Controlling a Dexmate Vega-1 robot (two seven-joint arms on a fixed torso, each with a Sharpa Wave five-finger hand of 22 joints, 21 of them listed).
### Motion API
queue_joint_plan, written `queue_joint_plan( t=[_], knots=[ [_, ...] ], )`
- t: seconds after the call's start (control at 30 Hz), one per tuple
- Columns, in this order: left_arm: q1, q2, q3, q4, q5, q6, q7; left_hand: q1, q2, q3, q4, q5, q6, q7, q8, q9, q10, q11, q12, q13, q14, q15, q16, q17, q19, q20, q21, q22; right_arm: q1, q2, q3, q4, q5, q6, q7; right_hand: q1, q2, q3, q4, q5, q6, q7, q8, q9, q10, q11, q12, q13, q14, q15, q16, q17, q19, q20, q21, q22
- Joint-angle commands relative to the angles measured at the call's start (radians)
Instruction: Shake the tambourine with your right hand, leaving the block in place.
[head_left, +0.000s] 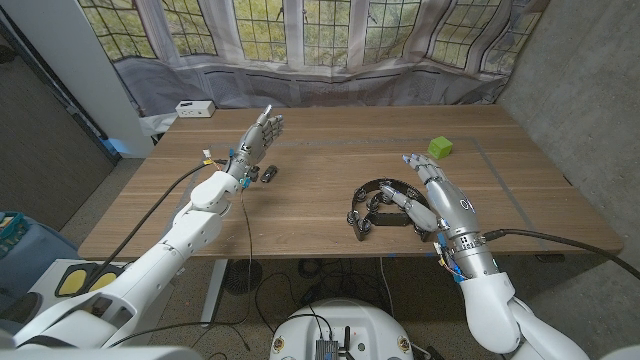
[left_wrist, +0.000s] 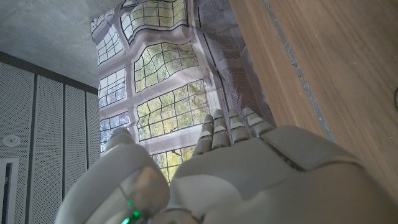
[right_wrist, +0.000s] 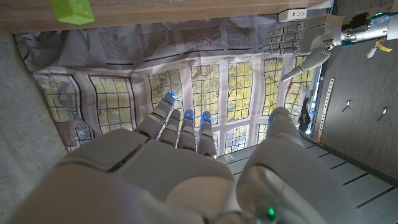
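Black and round, the jingled tambourine (head_left: 381, 206) lies on the wooden table (head_left: 320, 215), near its front edge. Just beside it the grey right hand (head_left: 432, 190) hovers, fingers spread, holding nothing. Beyond sits the small green block (head_left: 440, 147). Well apart, the left hand (head_left: 257, 140) is raised, fingers extended, empty.

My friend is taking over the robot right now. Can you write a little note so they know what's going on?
Left hand: open, raised over the table's far left, holding nothing.
Right hand: open, just right of the tambourine, thumb reaching over its rim; no grip yet.
The tambourine lies on the table, near the front edge.
Green block: far right, untouched.
Done: reaching in. Left: grip, lift and shake the tambourine; leave the block alone.
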Motion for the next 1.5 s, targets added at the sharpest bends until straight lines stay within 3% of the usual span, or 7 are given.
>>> queue_joint_plan(
  t=[0.03,0.2,0.67,0.8,1.07,1.4,1.5],
  knots=[
    [0.004,0.011,-0.007,-0.008,-0.007,-0.004,-0.016,0.011,0.001,0.004,-0.004,-0.002,0.014,0.001,0.005,0.005,0.012,-0.001,0.007,0.004,0.007,0.003,0.005,0.003,0.005,0.006,0.003,0.005,0.0,-0.038,-0.056,-0.053,-0.143,-0.165,0.018,0.02,0.003,0.011,-0.005,0.004,-0.015,-0.002,-0.004,0.006,-0.012,-0.001,-0.003,0.003,-0.005,-0.006,-0.003,-0.002,0.01,0.002,0.008,0.002],
    [0.003,0.012,-0.008,-0.009,-0.012,0.0,-0.019,0.012,0.003,0.005,-0.005,-0.002,0.018,-0.002,0.005,0.005,0.015,0.0,0.008,0.004,0.009,0.004,0.005,0.003,0.003,0.006,0.002,0.005,0.012,-0.054,-0.071,-0.065,-0.133,-0.186,0.041,0.037,-0.005,0.014,0.001,0.002,-0.005,-0.003,0.006,0.007,-0.006,0.007,0.007,0.003,-0.04,0.011,-0.011,-0.002,-0.076,0.025,-0.016,0.003],
    [0.0,0.01,-0.006,0.007,-0.019,-0.004,-0.04,0.014,0.006,0.007,-0.007,-0.003,0.025,-0.001,0.005,0.005,0.018,-0.001,0.006,0.004,0.003,0.004,0.0,0.003,-0.006,0.009,-0.003,0.005,0.068,-0.098,-0.144,-0.098,-0.195,-0.301,0.167,0.036,-0.02,0.008,0.012,0.001,0.062,-0.018,0.025,0.008,0.021,0.007,0.018,0.004,-0.086,0.012,-0.014,-0.002,-0.234,-0.004,-0.024,0.003],
    [0.0,0.008,-0.005,0.013,-0.022,-0.009,-0.047,0.014,0.006,0.007,-0.008,-0.003,0.025,-0.001,0.005,0.005,0.02,-0.001,0.006,0.004,0.004,0.005,0.0,0.003,-0.007,0.008,-0.004,0.005,0.086,-0.118,-0.166,-0.117,-0.235,-0.346,0.233,0.039,-0.019,0.01,0.011,0.002,0.063,-0.017,0.024,0.008,0.019,0.006,0.017,0.005,-0.088,0.011,-0.014,-0.002,-0.23,-0.007,-0.018,0.003],
    [0.011,0.01,-0.008,0.008,-0.027,-0.012,-0.049,0.015,0.007,0.007,-0.009,-0.003,0.027,-0.002,0.004,0.005,0.02,-0.002,0.006,0.004,0.004,0.004,-0.001,0.003,-0.006,0.008,-0.004,0.005,0.139,-0.145,-0.229,-0.148,-0.392,-0.452,0.412,0.102,-0.017,0.037,-0.003,0.002,-0.041,-0.017,-0.01,0.01,-0.04,0.001,0.003,0.005,-0.093,0.01,-0.007,-0.008,-0.104,0.013,0.026,0.002],
    [0.03,0.02,-0.014,-0.008,-0.029,-0.01,-0.04,0.016,0.008,0.008,-0.01,-0.004,0.034,-0.002,0.005,0.005,0.021,-0.001,0.005,0.004,0.005,0.003,-0.001,0.003,-0.006,0.009,-0.005,0.005,0.149,-0.173,-0.215,-0.167,-0.373,-0.443,0.488,0.119,-0.023,0.041,-0.002,0.001,-0.06,-0.014,-0.004,0.011,-0.026,-0.001,0.013,0.004,-0.044,-0.004,0.011,-0.009,-0.055,0.007,0.034,0.001],
    [0.032,0.023,-0.014,-0.01,-0.03,-0.006,-0.041,0.016,0.009,0.008,-0.01,-0.004,0.034,-0.003,0.005,0.005,0.021,-0.001,0.004,0.004,0.005,0.004,-0.001,0.003,-0.007,0.009,-0.005,0.005,0.154,-0.177,-0.209,-0.167,-0.356,-0.434,0.492,0.12,-0.025,0.04,0.005,0.0,-0.063,-0.012,0.001,0.011,-0.011,-0.003,0.018,0.004,0.012,-0.007,0.031,-0.005,-0.01,0.003,0.043,0.002]
  ],
)
